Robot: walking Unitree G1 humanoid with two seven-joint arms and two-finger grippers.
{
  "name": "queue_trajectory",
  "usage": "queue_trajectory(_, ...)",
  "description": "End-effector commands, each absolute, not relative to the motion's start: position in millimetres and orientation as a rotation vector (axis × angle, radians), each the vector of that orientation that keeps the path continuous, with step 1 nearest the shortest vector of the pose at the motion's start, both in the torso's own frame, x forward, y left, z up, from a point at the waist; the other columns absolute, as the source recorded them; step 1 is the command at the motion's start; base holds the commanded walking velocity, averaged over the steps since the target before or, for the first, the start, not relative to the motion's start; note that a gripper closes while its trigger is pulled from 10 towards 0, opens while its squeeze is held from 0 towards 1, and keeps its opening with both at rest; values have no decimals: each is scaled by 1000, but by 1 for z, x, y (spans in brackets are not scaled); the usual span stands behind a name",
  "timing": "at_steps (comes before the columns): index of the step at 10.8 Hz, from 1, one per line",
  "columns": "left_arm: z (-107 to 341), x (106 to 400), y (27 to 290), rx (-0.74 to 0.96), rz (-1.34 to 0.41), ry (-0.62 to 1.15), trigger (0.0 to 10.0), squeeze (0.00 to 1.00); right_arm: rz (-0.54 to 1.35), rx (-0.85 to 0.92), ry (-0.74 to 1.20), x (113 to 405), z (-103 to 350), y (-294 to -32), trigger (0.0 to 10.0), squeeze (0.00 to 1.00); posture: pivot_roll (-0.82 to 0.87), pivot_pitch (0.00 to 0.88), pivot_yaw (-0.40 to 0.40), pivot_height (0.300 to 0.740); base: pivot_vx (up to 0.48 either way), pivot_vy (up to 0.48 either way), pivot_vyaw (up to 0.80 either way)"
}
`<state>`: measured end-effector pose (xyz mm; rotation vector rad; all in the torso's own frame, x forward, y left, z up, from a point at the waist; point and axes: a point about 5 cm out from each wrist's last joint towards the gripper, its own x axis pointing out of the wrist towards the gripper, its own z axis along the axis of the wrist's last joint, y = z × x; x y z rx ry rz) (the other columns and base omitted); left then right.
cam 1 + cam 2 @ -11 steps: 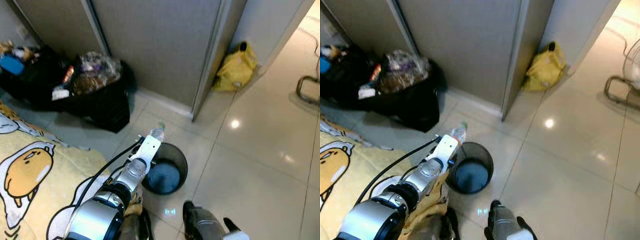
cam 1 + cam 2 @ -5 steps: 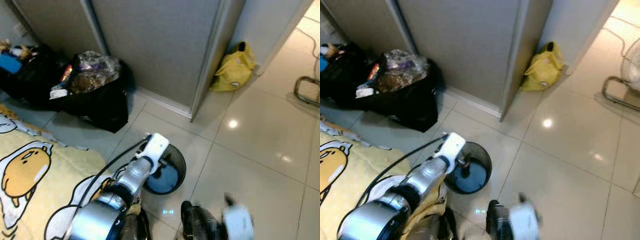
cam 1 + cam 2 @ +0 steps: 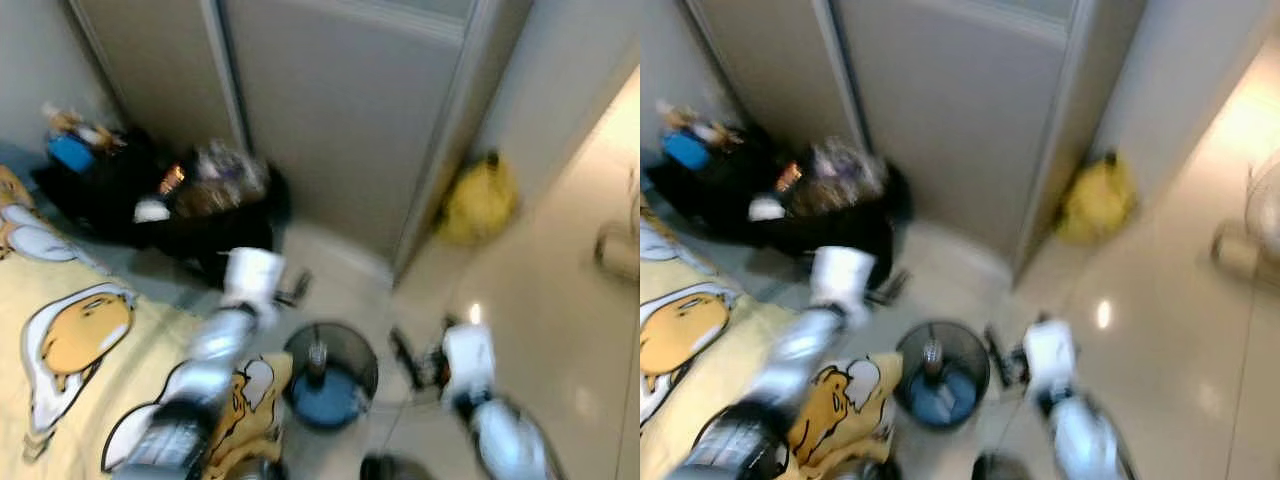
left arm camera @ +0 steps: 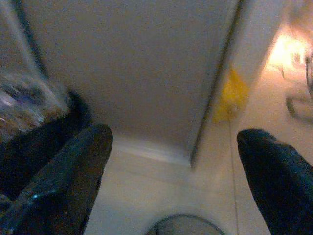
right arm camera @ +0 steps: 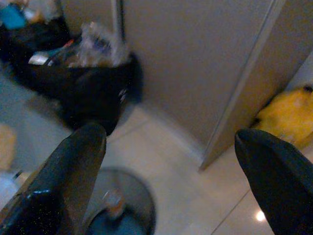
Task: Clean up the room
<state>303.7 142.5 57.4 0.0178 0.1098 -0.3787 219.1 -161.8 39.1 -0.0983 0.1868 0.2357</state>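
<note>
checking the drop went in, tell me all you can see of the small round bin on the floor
The small round dark mesh-looking bin stands upright on the pale glossy tiled floor, beside the yellow cartoon-print blanket. Its inside looks blue, and a clear plastic bottle stands in it. The pictures are blurred. No claw touches it.

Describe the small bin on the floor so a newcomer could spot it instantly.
Start at the grey wardrobe doors and drop to the glossy tiled floor below them. The bin stands there, beside the yellow cartoon blanket. It is a small round dark basket with a blue bottom and a bottle inside, unlike the overflowing black bag and the yellow bag against the wall.
</note>
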Motion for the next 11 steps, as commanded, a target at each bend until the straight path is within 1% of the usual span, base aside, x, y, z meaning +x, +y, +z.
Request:
queue_trajectory(1, 61, 300, 145, -17, -397, 99, 10000, 0, 212, -80, 202, 222, 35, -168, 10000, 0, 29, 0, -7, 740, 0, 0, 0)
queue_trajectory(2, 65, 292, 146, -36, -446, 70, 10000, 0, 227, -81, 186, 236, 38, -168, 10000, 0, 54, 0, -22, 740, 0, 0, 0)
queue_trajectory(3, 65, 291, 151, -32, -421, 71, 10000, 0, 243, -85, 181, 242, 38, -166, 10000, 0, 65, 0, -30, 740, 0, 0, 0)
queue_trajectory(4, 69, 294, 160, -20, -324, 77, 10000, 0, 247, -83, 184, 248, 36, -165, 10000, 0, 80, 0, -37, 740, -266, 0, 738)
queue_trajectory(5, 76, 295, 156, -69, -301, 87, 10000, 0, 253, -79, 186, 251, 33, -164, 10000, 0, 81, 0, -44, 740, -480, 0, 719)
queue_trajectory(7, 81, 290, 140, -103, -342, 68, 10000, 0, 276, -82, 198, 250, 28, -164, 10000, 0, 81, 0, -64, 740, 0, 0, 712)
queue_trajectory(8, 78, 289, 136, -64, -336, 86, 10000, 0, 303, -92, 199, 249, 26, -164, 10000, 0, 75, 0, -70, 740, 0, -401, 700)
queue_trajectory(11, 78, 289, 136, -64, -336, 86, 10000, 0, 303, -92, 199, 249, 26, -164, 10000, 0, 75, 0, -70, 740, 0, -401, 700)
